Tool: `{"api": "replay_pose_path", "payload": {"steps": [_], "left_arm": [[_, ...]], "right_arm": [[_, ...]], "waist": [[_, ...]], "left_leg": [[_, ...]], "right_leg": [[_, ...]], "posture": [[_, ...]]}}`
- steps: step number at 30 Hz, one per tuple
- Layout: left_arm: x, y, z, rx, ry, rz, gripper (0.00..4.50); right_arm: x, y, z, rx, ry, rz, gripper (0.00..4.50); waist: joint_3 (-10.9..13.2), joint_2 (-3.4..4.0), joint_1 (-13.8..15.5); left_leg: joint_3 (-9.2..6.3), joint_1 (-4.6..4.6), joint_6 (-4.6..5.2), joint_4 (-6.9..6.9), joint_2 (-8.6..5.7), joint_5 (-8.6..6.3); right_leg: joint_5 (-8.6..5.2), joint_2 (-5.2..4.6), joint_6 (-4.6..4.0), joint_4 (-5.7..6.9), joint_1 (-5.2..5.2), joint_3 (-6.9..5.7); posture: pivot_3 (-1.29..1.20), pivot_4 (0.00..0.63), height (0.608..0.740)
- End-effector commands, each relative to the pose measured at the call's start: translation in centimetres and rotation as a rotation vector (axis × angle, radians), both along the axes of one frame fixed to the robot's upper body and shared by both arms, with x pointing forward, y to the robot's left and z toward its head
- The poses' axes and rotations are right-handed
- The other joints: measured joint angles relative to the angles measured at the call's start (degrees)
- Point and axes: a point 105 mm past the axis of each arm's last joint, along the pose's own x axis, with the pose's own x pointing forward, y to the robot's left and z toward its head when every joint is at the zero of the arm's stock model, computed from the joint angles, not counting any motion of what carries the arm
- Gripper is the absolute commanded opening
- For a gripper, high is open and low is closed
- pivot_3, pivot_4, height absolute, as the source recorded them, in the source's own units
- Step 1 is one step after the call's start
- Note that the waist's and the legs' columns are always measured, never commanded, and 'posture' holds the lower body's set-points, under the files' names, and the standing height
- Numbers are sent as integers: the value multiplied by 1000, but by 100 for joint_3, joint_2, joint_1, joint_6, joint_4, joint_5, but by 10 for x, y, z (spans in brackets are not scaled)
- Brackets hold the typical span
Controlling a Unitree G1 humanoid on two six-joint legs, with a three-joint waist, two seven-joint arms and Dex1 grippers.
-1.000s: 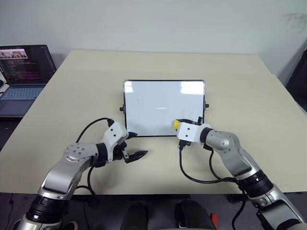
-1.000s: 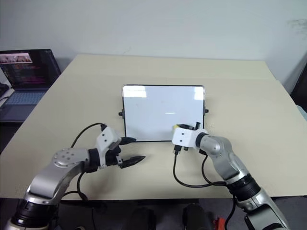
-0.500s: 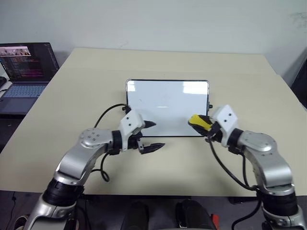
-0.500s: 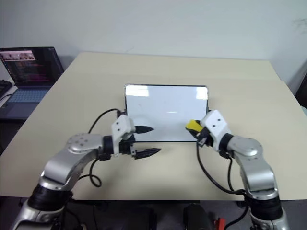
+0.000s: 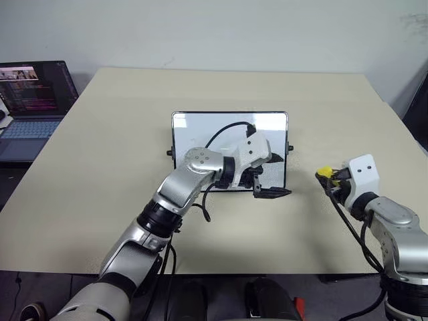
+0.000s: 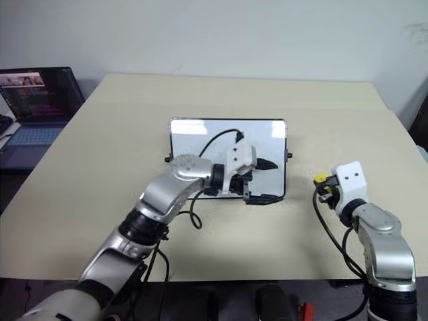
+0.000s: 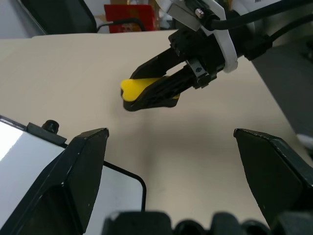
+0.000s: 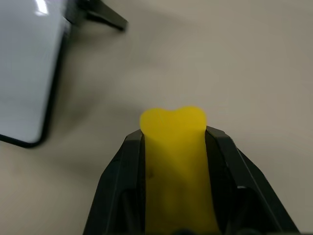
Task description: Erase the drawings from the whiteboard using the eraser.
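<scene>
The whiteboard stands propped near the table's middle, its glossy face turned toward me. No drawings are to be seen; no red marks show on the bare part, and my left arm crosses the board's lower right. My left gripper hangs open in front of the board's right edge, with nothing between its fingers. Out to the right of the board, over the bare table, my right gripper is shut on the yellow eraser. The left wrist view shows the eraser pinched in the right gripper's black fingers; the right wrist view shows the eraser filling the jaws.
An open laptop sits on a separate surface off the table's left edge. The beige table spreads wide on both sides of the board. Black cables loop from both wrists.
My left gripper has swung right across the board's front to its right edge. My right gripper, still holding the eraser, has moved right, off the board and over the table.
</scene>
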Motion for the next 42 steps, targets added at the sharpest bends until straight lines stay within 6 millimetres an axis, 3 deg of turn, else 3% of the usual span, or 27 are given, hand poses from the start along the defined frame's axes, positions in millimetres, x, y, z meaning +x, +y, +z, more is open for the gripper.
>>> {"api": "replay_pose_path", "payload": {"steps": [1, 9, 10, 17, 20, 23, 24, 27, 29, 33, 36, 38, 42], "left_arm": [[-4, -4, 6, 25, -75, -49, 4500], [-7, -3, -4, 78, -136, -79, 4500], [-8, -3, -5, 77, -138, -81, 4500], [-8, -7, 1, 31, -131, -66, 4500], [-4, -2, 7, -17, -121, -22, 4500], [3, 24, 18, -120, -99, 90, 4500], [4, 30, 20, -140, -92, 114, 4500], [6, 74, 22, -253, -63, 334, 4500], [2, 99, 20, -302, -61, 475, 4500], [-2, 146, 7, -432, -43, 828, 4500], [-12, 184, -17, -446, -76, 1096, 4500], [-12, 193, -28, -464, -58, 1207, 4500], [-26, 228, -56, -433, -67, 1427, 4500]], "right_arm": [[-4, -11, 6, 6, -22, -54, 1300], [1, -8, -2, 139, -8, -93, 1300], [2, -10, -4, 136, -4, -100, 2045], [6, -14, 0, 146, -29, -104, 4416], [10, -8, 26, 169, -150, -66, 4465], [7, 14, 60, 204, -277, 55, 4465], [6, 20, 65, 207, -292, 84, 4465], [-5, 47, 74, 212, -371, 172, 4465], [-8, 50, 73, 232, -441, 151, 4465], [-17, 22, 55, 169, -526, -2, 4465], [-38, 0, 31, 170, -536, -118, 4465], [-45, -10, 19, 169, -527, -147, 4465], [-72, 4, -18, 241, -394, -143, 4465]], "waist": [[1, 2, -2], [1, 4, 1], [1, 5, 7], [1, 5, 19], [1, 6, 14], [3, 16, -67], [3, 16, -81], [0, 21, -122], [1, 21, -114], [0, 20, -53], [-7, 14, 27], [-6, 13, 72], [-23, 18, 68]], "left_leg": [[0, 0, 0, 0, 0, 0], [-1, -1, 0, 3, -1, 0], [-1, -2, 0, 3, -1, 0], [0, -3, 0, 3, -2, 0], [0, -2, 0, 3, -2, 0], [1, 0, 0, 1, 1, 0], [-2, 0, 0, 1, 7, 0], [-8, 2, 0, -2, 17, 0], [-10, 4, -2, -3, 27, -2], [-6, 2, -4, 1, 43, -2], [-2, 7, -3, 3, 10, -2], [2, 7, -3, 6, 4, -3], [1, 17, -2, 6, 13, -3]], "right_leg": [[0, 0, 0, 0, 0, 0], [-1, 0, 1, 1, 0, 2], [-1, 0, 1, 1, 0, 2], [-1, -1, 2, -1, 0, 2], [-1, -1, 2, 0, 0, 2], [-1, 1, 2, 2, 0, 4], [-1, 2, 1, 3, 0, 3], [-1, 11, 1, 3, 0, 1], [-1, 7, 2, 3, 0, 2], [-2, -23, 3, 4, 0, 0], [1, -46, 5, 1, 11, 3], [3, -49, 8, -2, 13, 6], [-3, -49, 23, 1, 18, 8]], "posture": [[0, 150, 740], [0, 150, 740], [0, 150, 740], [0, 150, 740], [0, 150, 740], [0, 150, 740], [0, 150, 740], [0, 150, 740], [0, 150, 740], [0, 150, 740], [0, 150, 740], [0, 150, 740], [0, 150, 740]]}}
